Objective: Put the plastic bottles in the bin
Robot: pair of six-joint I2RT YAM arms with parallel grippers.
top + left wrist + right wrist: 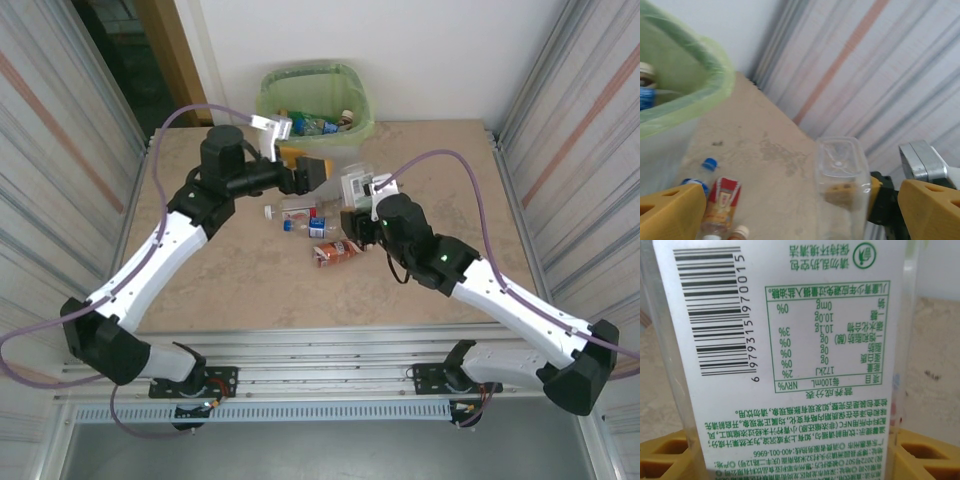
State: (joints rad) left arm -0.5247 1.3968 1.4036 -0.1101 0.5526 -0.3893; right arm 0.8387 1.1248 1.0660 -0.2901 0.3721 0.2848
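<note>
Right gripper (pixel 362 200) is clamped on a clear, square-sided plastic bottle with a white printed label (pixel 356 184). It holds the bottle in front of the tall translucent grey-white plastic bin lined with a light green bag (pixel 310 70), toward the bin's right front corner. In the right wrist view this gripper (pixel 800 462) has its yellow fingers (pixel 665 455) on either side of the held bottle (pixel 790 340). The bottle's label shows a barcode and green print, seen upside down.

Left gripper (pixel 312 172) stands wide open with nothing between its fingers, just in front of the bin's front wall and just beside the held bottle. In the left wrist view the left gripper (pixel 800 212) has one yellow finger (pixel 670 210) at each lower corner. The clear bottle (pixel 840 185) rises between them with a finger of the other gripper behind it. The bin's green-lined rim (pixel 715 75) curves along the left side.

Several plastic bottles with blue and green labels (pixel 320 125) already lie inside the bin. More rest on the beige stone-patterned table (pixel 230 270) in front of the bin. Nearest the bin is a clear bottle with a white cap (pixel 298 213), then a blue-labelled bottle (pixel 320 228). A brown bottle with a red label (pixel 335 251) lies farthest from the bin. The left wrist view also catches the red-labelled bottle (pixel 725 200) and a blue-capped bottle (pixel 707 165) below the bin's wall.
</note>
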